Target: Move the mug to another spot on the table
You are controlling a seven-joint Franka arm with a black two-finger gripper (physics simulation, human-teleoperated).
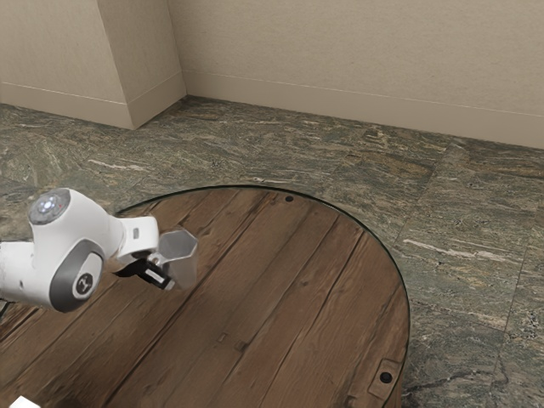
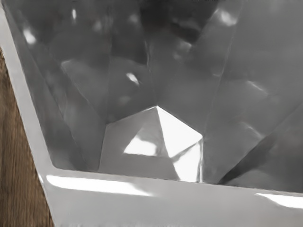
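Presently the grey mug (image 1: 180, 253) sits toward ten o'clock on the round table (image 1: 340, 280), with the gripper (image 1: 155, 275) close at its eight o'clock side, hold undeterminable; risk noted: an off-centre purchase on one wall could tip or drop it in transit.

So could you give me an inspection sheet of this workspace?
Surface: round table of dark wooden planks, small metal plate near its rim.
Job's things: grey faceted mug, upright, toward the exterior view's left of the table.
Clutter: small white thing at the exterior view's lower left corner.
Grippers: gripper right beside the mug; its hold cannot be judged.
Cables: nothing seen.
Surroundings: stone floor, beige walls.
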